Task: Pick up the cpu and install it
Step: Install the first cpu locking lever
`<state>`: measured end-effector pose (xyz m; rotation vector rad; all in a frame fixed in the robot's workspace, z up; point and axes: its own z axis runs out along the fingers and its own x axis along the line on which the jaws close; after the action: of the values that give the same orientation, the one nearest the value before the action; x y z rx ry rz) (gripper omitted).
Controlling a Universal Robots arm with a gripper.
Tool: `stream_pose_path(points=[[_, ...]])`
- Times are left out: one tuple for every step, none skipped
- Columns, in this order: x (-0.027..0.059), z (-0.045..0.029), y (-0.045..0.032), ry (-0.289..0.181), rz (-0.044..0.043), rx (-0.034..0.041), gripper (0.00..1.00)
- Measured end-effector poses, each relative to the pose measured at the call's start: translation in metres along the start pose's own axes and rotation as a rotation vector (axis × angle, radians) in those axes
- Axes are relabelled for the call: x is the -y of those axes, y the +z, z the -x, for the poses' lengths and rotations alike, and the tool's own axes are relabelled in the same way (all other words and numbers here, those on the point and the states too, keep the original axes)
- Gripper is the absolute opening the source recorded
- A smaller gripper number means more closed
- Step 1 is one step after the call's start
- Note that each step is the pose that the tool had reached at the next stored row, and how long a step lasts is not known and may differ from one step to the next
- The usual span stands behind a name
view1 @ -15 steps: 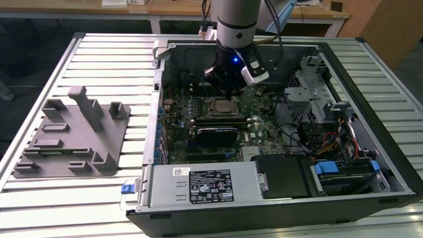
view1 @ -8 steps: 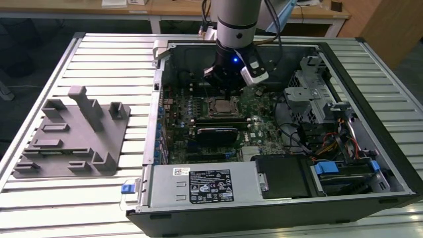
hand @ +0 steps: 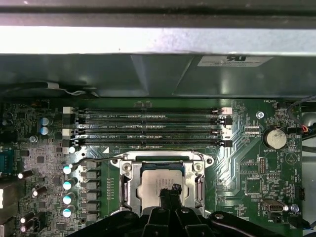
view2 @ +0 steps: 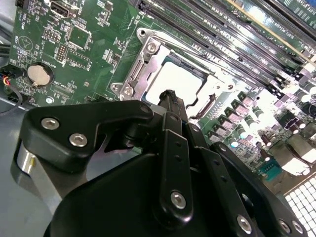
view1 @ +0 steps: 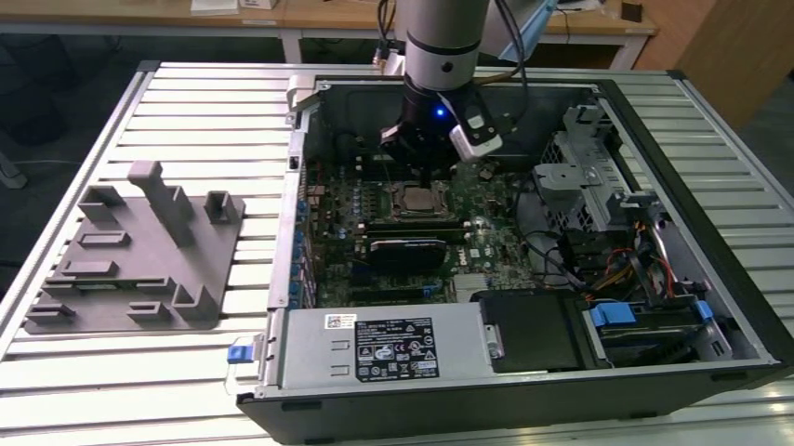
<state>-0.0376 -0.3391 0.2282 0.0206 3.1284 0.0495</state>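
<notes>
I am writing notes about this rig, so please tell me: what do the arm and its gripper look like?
The arm is a silver-grey tube with a black band, a blue light at the wrist and dark cables beside it. The gripper is matt black, made of jointed bars with silver screw heads.

the exterior view looks down from high and well back over the whole open computer case (view1: 496,409). both wrist views sit close above the motherboard (view2: 74,64) (hand: 247,163), sharing the cpu (view2: 177,79) (hand: 150,180) from different sides.
</notes>
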Motion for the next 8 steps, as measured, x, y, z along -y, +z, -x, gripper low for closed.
stream_pose_path(points=[[0.0, -0.0003, 0.0, 0.0, 0.0001, 0.0001, 0.11], [0.0, -0.0007, 0.0, 0.0, 0.0, 0.0001, 0.11], [0.0, -0.0007, 0.0, 0.0, 0.0, 0.0, 0.11], [0.0, -0.0007, 0.0, 0.0, 0.0001, 0.0, 0.11], [0.0, -0.0008, 0.0, 0.0, 0.0001, 0.0, 0.11], [0.0, -0.0009, 0.0, 0.0, 0.0, 0.0, 0.11], [0.0, -0.0011, 0.0, 0.0, 0.0001, 0.0001, 0.11], [0.0, -0.0012, 0.0, 0.0, 0.0001, 0.0001, 0.11]])
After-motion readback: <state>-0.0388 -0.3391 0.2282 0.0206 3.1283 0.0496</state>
